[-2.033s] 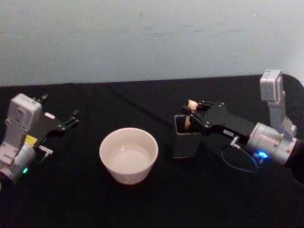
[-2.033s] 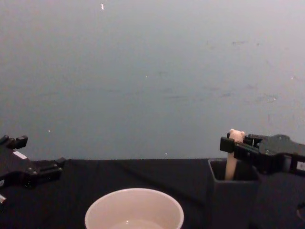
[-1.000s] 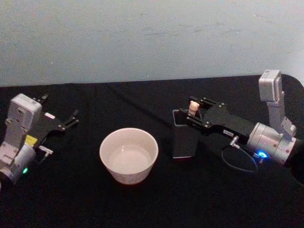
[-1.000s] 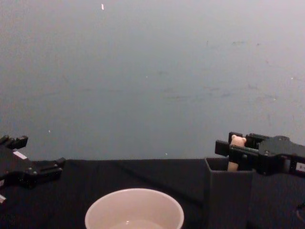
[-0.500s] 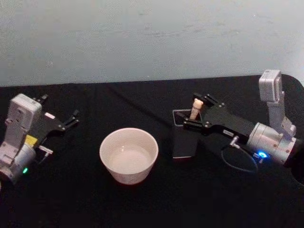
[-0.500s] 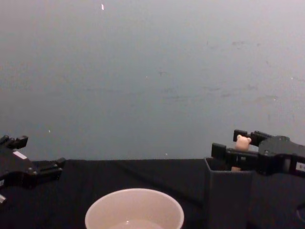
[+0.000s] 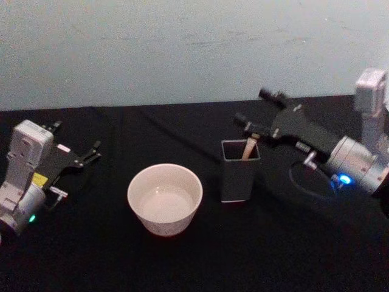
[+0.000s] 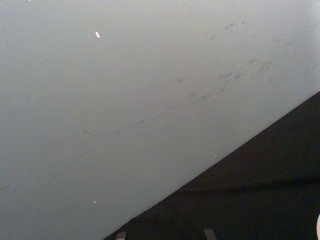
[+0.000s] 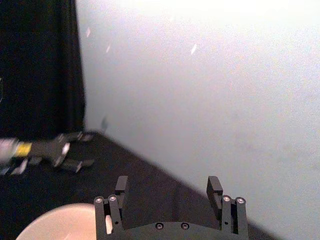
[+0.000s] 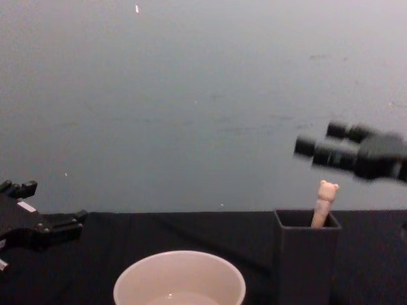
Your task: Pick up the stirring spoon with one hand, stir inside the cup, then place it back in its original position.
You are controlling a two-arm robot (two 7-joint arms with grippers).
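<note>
The stirring spoon [image 7: 248, 148] stands in the dark grey square holder [image 7: 238, 175], leaning toward its right wall, and its bear-head knob [image 10: 328, 188] sticks out above the rim. The spoon's bowl is hidden inside the holder [image 10: 305, 257]. My right gripper [image 7: 253, 107] hovers open and empty above and behind the holder, clear of the spoon. In the chest view the right gripper [image 10: 320, 139] hangs above the knob. The cream cup [image 7: 164, 198] sits left of the holder. My left gripper [image 7: 78, 137] is parked open at the table's left.
A black cloth [image 7: 194, 261] covers the table, and a pale wall [image 7: 182, 48] rises behind it. In the right wrist view my open fingers [image 9: 121, 185] frame the wall, with the cup rim [image 9: 55, 220] below and the left gripper [image 9: 65, 155] far off.
My right gripper opened and let go of the spoon, then rose up and back from the holder. The spoon now leans free in the holder. The left arm has not moved.
</note>
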